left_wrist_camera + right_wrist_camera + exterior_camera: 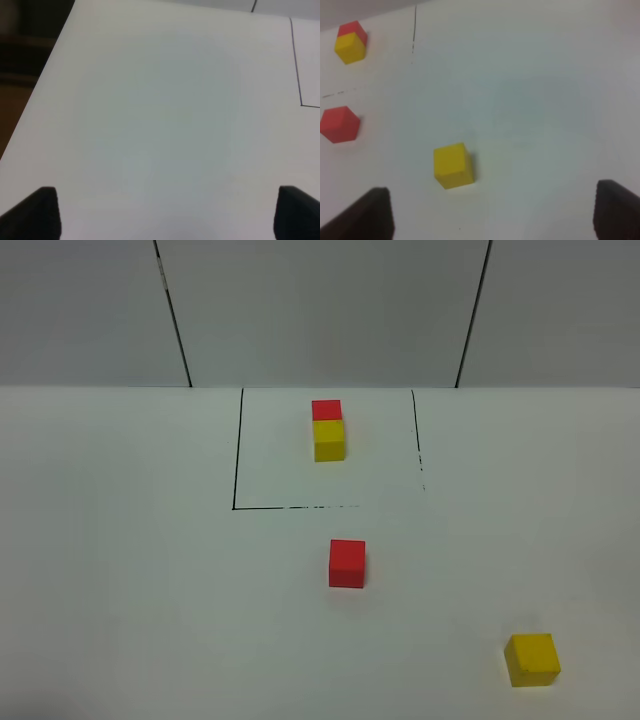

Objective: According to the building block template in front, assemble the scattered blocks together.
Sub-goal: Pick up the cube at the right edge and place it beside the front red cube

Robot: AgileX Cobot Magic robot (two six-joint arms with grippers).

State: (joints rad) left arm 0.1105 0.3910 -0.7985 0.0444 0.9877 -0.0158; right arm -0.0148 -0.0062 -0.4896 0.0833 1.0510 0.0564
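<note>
Right gripper (492, 202), spread empty like the left gripper (170, 210), should straddle the yellow cube (452, 165) squarely before closing.

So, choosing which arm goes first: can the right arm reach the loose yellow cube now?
Probably yes. The right gripper is open, the yellow cube lies just ahead of it on the table, nothing between them; the red cube sits well aside.

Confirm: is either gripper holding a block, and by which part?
Nothing is held. Left gripper and right gripper stand open; red cube and yellow cube lie loose on the table.
</note>
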